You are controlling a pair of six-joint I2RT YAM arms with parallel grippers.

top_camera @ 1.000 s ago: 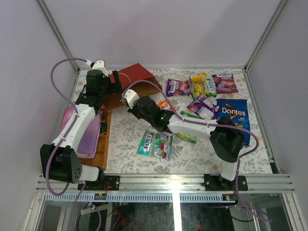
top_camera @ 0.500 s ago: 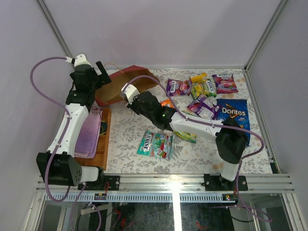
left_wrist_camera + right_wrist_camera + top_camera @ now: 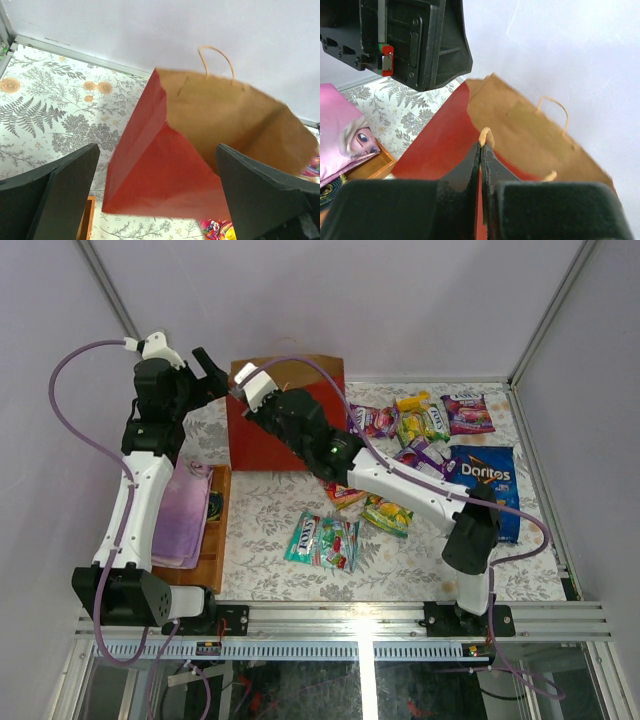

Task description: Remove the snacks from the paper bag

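The paper bag (image 3: 270, 435), red outside and brown inside, is held up by one cord handle with its mouth up toward the back wall. My right gripper (image 3: 240, 392) is shut on that handle (image 3: 485, 134), seen at the fingertips in the right wrist view (image 3: 481, 147). My left gripper (image 3: 213, 373) is open and empty, just left of the bag; the bag (image 3: 160, 170) sits between its fingers (image 3: 55, 195) but apart from them. Snacks lie on the table: a teal packet (image 3: 322, 540), a green-yellow one (image 3: 388, 515), an orange one (image 3: 345, 494), purple ones (image 3: 372, 420) and the blue Doritos bag (image 3: 485, 480).
A wooden tray (image 3: 213, 540) on the left holds the flat pink-purple item (image 3: 180, 515), which also shows in the right wrist view (image 3: 345, 135). More packets (image 3: 467, 412) crowd the back right. The left gripper's body (image 3: 415, 40) hangs close beside the bag.
The bag has gone from lying on its side to being held upright by my right gripper. My left gripper has pulled up and left off the bag. Orange and green-yellow packets now lie uncovered.
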